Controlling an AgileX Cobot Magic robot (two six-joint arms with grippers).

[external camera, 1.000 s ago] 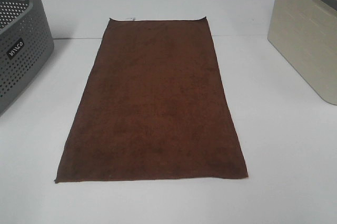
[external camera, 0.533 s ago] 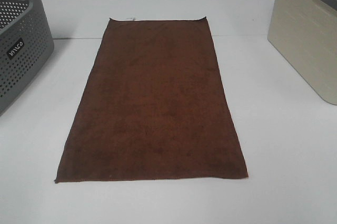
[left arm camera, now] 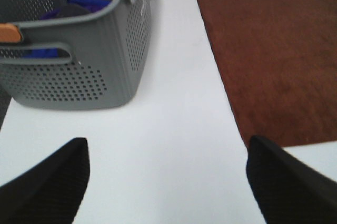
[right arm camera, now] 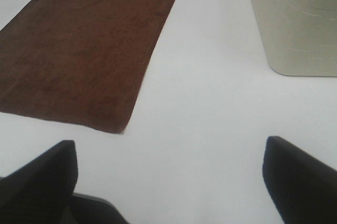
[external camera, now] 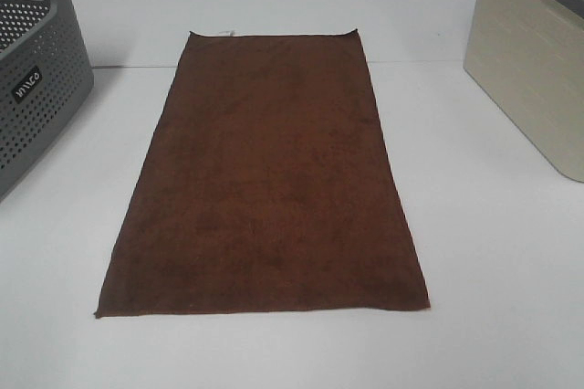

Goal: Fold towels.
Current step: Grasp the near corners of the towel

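Left fingers [left arm camera: 50, 182] spread wide, holding nothing, above bench [left arm camera: 168, 129] between grey basket [left arm camera: 79, 71] and towel [left arm camera: 268, 50]. Right fingers [right arm camera: 303, 182] spread too, empty, between towel and beige bin [right arm camera: 295, 24]. Towel flat, unfolded, mid-bench

Your L pincer [left arm camera: 166, 153] has its black fingers [left arm camera: 47, 182] spread wide, w/ only bare white table [left arm camera: 168, 124] btwn them. Ahead of one fingertip sits a grey perforated basket [left arm camera: 89, 71], w/ blue cloth [left arm camera: 89, 0] and sth dark inside. An orange-tan bit [left arm camera: 9, 32] shows by its handle; can't tell what it is. Ahead of the other fingertip lies the reddish-brown towel [left arm camera: 268, 50], flat, its near corner right at that tip; contact can't be told. Basket & towel are apart, a strip of table separating them.
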